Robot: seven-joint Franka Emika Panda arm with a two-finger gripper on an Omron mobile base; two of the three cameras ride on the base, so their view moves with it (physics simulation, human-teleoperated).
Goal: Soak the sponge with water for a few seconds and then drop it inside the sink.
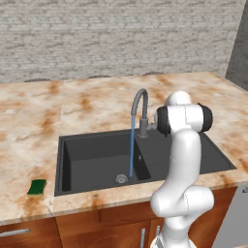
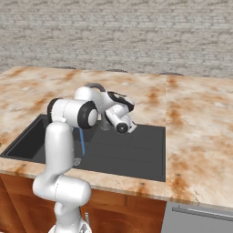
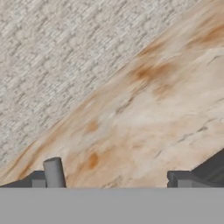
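1. On the marble counter, left of the sink and close to the counter's front edge, lies the sponge: a small green block with a yellow side, flat and alone, apart from the sink's rim.
2. From the sink's grey curved faucet the water falls as a thin blue stream straight down into the deep basin, landing just beside the round metal drain.
3. Right of the basin, the sink's flat drainboard stretches toward the counter's right side.
4. Over the sink, the white arm rises from the front edge, its dark-jointed elbow level with the faucet's neck in the left base view.
5. In the right base view the gripper hangs above the drainboard, just right of the faucet, tilted so it looks toward the back of the counter; it is well apart from the sponge.
6. Its fingers stand wide apart in the hand view, one near each lower corner, with a grey part of the faucet between them.
7. Beyond the fingers in the hand view run the marble counter and the grey brick wall, slanted across the picture, with a dark corner of the sink at lower right.
8. Behind the sink, the wall runs the full width of the counter.
9. Below the sink, wooden cabinet fronts with metal handles face the robot.
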